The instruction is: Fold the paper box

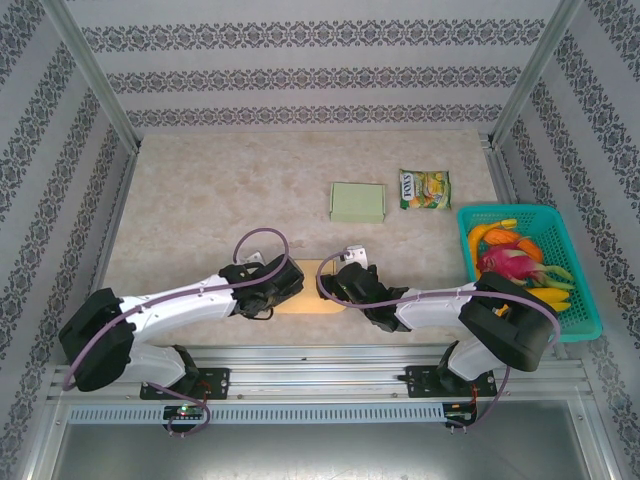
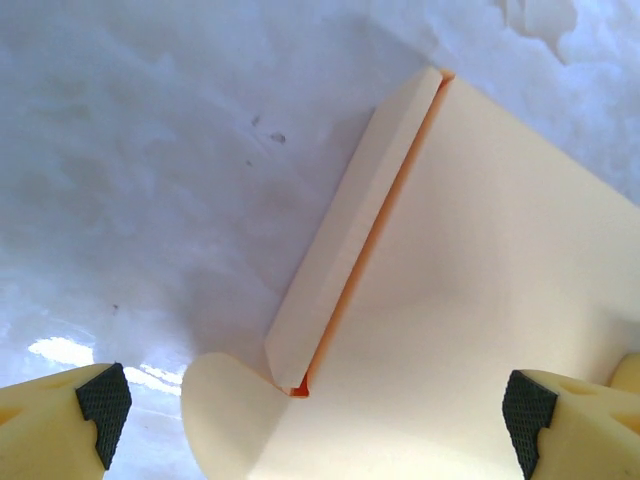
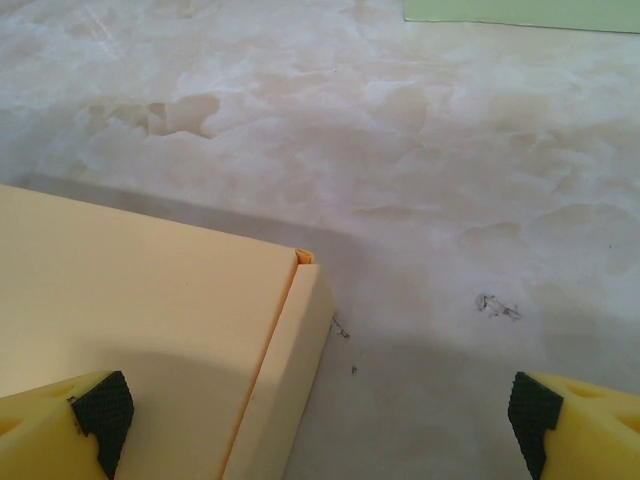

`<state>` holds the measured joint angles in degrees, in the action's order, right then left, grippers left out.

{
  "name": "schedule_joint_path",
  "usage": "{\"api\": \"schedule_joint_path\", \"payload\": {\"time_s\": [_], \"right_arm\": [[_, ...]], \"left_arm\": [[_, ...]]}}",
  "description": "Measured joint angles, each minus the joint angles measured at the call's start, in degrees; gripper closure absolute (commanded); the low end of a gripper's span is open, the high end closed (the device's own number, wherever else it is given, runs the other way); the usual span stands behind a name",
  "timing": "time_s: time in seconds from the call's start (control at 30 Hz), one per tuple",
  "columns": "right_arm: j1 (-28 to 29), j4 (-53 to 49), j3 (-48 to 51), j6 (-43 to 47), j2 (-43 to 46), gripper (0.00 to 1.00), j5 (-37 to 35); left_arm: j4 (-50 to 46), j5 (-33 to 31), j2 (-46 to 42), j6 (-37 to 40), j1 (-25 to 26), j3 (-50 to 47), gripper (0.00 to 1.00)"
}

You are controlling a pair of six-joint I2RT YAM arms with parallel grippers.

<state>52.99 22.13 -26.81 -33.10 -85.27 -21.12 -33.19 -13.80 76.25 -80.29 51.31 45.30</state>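
1. Pale-yellow paper box [image 1: 310,298], flat on the table [image 1: 200,200] at its near edge, a narrow flap folded along each end; left gripper [image 2: 312,405] and right gripper [image 3: 315,410] over it, jaws of both apart, gripping nothing.
2. Teal basket [image 1: 500,208] of fruit [image 1: 510,262], right side.
3. Green flat box [image 1: 357,202], mid-table.
4. Snack packet [image 1: 425,188] just beside it; lettering too small to read.

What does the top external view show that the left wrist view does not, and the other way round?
From above: a flat green box, a green-yellow snack packet and a turquoise plastic basket of fruit. From the left wrist: a narrow flap folded along an orange crease, a rounded tab, and the black pads of the left gripper, wide apart. Shared: the pale yellow paper box on the marbled table.
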Motion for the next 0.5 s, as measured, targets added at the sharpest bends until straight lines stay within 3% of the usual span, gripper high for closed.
{"api": "schedule_joint_path", "payload": {"time_s": [0.2, 0.5], "right_arm": [[0.0, 0.0, 0.0, 0.0, 0.0, 0.02, 0.0], [0.0, 0.0, 0.0, 0.0, 0.0, 0.02, 0.2]], "left_arm": [[0.2, -0.4, -0.3, 0.8, 0.0, 0.1, 0.02], [4.0, 2.8, 6.8, 1.0, 0.0, 0.7, 0.02]]}}
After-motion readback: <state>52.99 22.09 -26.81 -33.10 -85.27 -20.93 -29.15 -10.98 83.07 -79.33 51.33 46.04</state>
